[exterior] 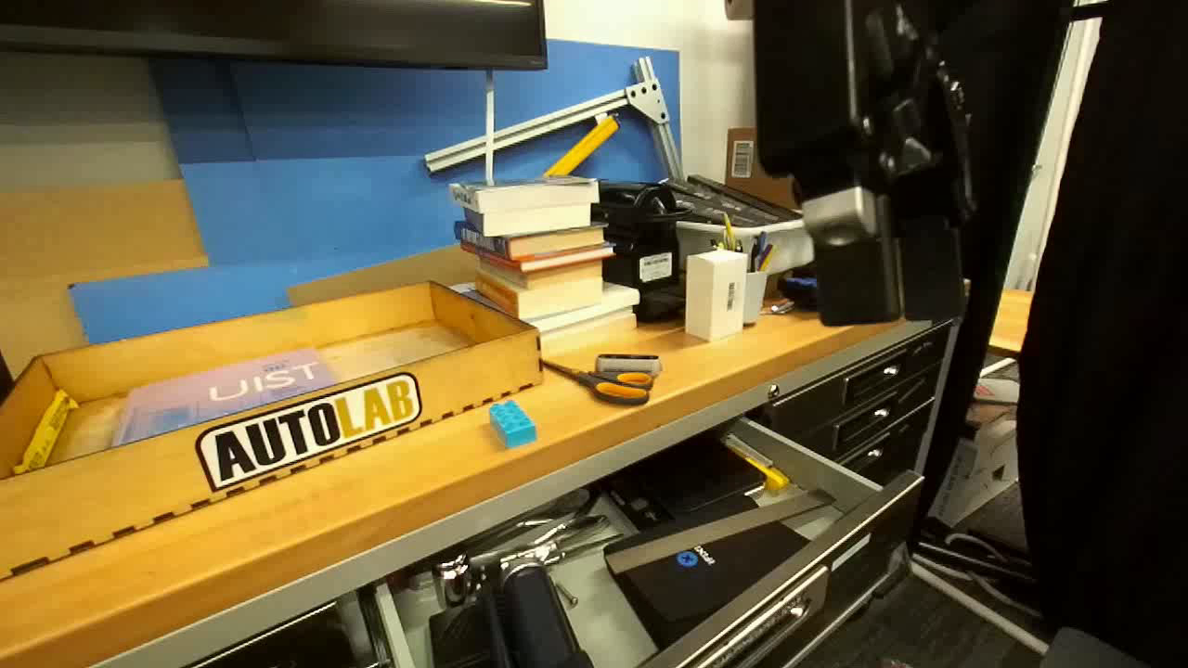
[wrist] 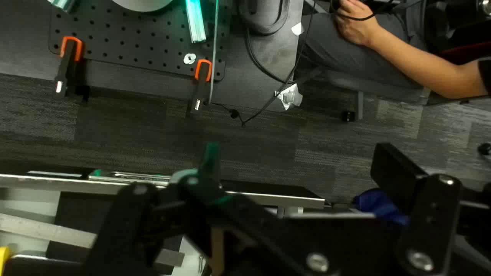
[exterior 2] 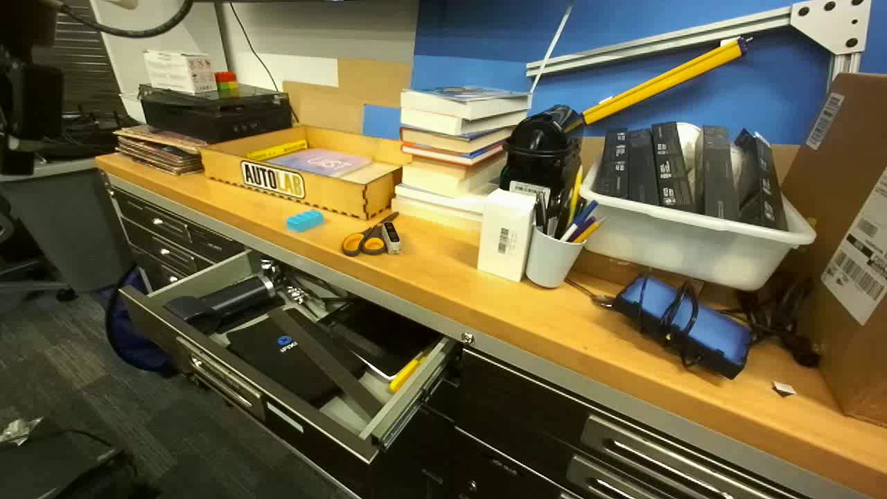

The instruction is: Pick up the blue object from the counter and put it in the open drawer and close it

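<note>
The blue object, a small cyan block, lies on the counter in both exterior views (exterior: 513,424) (exterior 2: 305,221), just in front of the wooden tray. The counter (exterior: 306,520) is a light wooden worktop, also in an exterior view (exterior 2: 429,277). Below it the drawer stands pulled out (exterior: 872,538) (exterior 2: 319,419); its front edge shows in the wrist view (wrist: 276,200). My gripper (exterior: 896,278) hangs tilted down, apart from the block. In the wrist view its fingers (wrist: 303,165) are wide apart with nothing between them. The block is out of the wrist view.
A wooden tray (exterior: 325,436), scissors (exterior: 617,385), stacked books (exterior: 538,269) and a white box (exterior: 715,295) stand near the block. The drawer holds a black box (exterior 2: 284,360), a black tool (exterior 2: 229,301) and a yellow item (exterior 2: 407,372). A person's arm (wrist: 418,63) shows.
</note>
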`<control>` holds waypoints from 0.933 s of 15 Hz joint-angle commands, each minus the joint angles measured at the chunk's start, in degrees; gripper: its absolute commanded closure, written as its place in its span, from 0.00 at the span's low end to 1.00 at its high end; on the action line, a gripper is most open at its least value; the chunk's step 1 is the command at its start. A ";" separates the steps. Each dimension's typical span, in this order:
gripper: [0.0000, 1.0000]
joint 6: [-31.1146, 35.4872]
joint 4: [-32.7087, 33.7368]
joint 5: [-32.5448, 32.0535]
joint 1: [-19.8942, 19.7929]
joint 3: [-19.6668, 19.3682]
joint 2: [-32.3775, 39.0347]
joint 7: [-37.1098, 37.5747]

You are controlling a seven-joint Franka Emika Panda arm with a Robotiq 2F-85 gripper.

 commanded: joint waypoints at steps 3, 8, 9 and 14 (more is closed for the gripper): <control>0.00 -0.36 0.63 0.54 -1.71 1.22 -0.26 -0.78; 0.00 -0.26 3.26 -0.41 -2.28 1.16 3.15 -0.73; 0.00 -0.15 5.52 -1.32 -2.79 1.17 6.28 -0.90; 0.00 4.88 17.27 -5.64 -4.45 0.76 22.42 -3.21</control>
